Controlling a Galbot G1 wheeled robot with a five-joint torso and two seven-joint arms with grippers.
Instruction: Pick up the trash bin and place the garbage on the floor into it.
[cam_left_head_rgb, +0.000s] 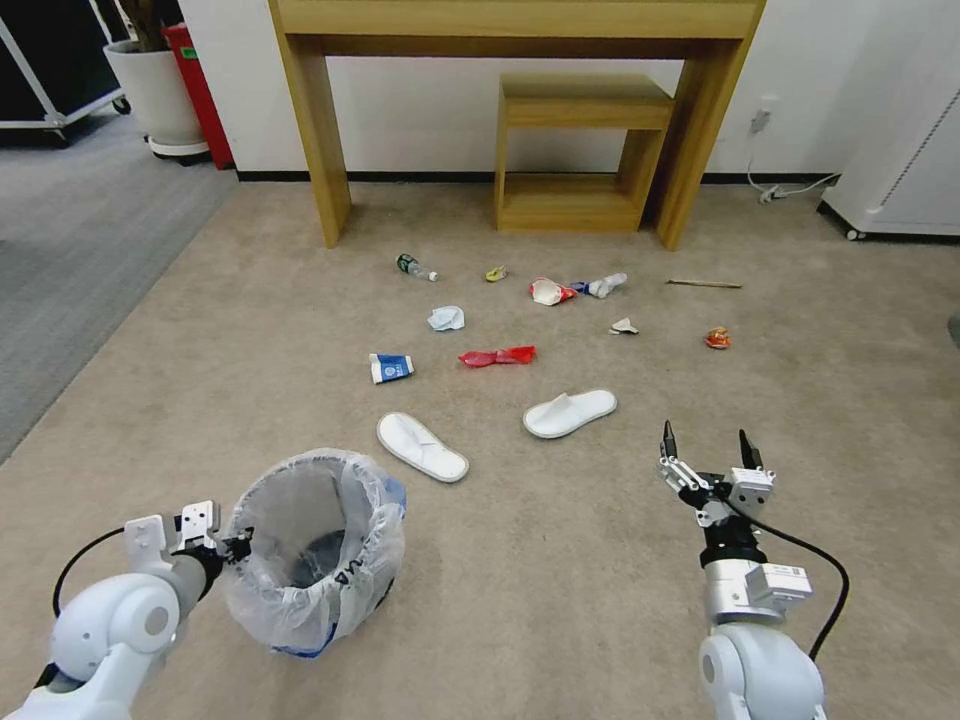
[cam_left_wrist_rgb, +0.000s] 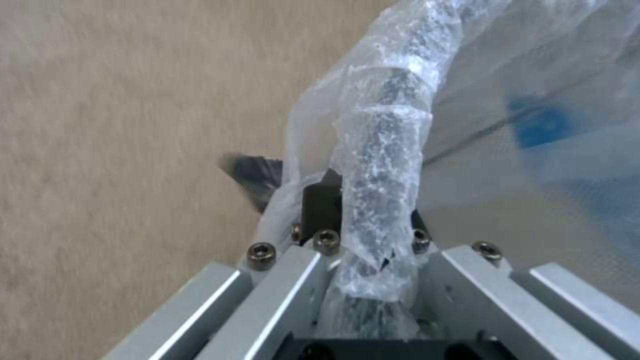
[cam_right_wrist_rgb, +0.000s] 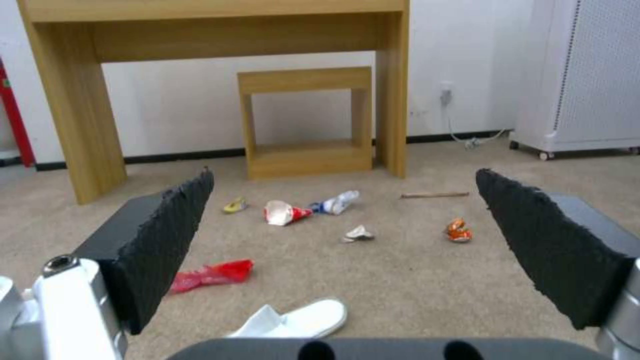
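The trash bin (cam_left_head_rgb: 315, 545), dark with a translucent white liner, stands tilted on the beige floor (cam_left_head_rgb: 560, 580) at my near left. My left gripper (cam_left_head_rgb: 235, 545) is shut on its bag-covered rim (cam_left_wrist_rgb: 390, 150). My right gripper (cam_left_head_rgb: 708, 450) hovers open and empty at the near right, fingers (cam_right_wrist_rgb: 167, 235) wide apart. Garbage lies ahead: two white slippers (cam_left_head_rgb: 422, 446) (cam_left_head_rgb: 569, 412), a blue-white cup (cam_left_head_rgb: 391, 367), a red wrapper (cam_left_head_rgb: 497, 356), crumpled paper (cam_left_head_rgb: 446, 318), small bottles (cam_left_head_rgb: 415, 266) (cam_left_head_rgb: 605, 285), a stick (cam_left_head_rgb: 704, 284) and an orange can (cam_left_head_rgb: 717, 338).
A wooden table (cam_left_head_rgb: 315, 150) with a small wooden shelf unit (cam_left_head_rgb: 575, 150) under it stands against the far wall. A white plant pot (cam_left_head_rgb: 160, 95) and grey carpet (cam_left_head_rgb: 80, 240) lie at the far left. A white wheeled unit (cam_left_head_rgb: 900, 150) and a cable (cam_left_head_rgb: 790, 188) are far right.
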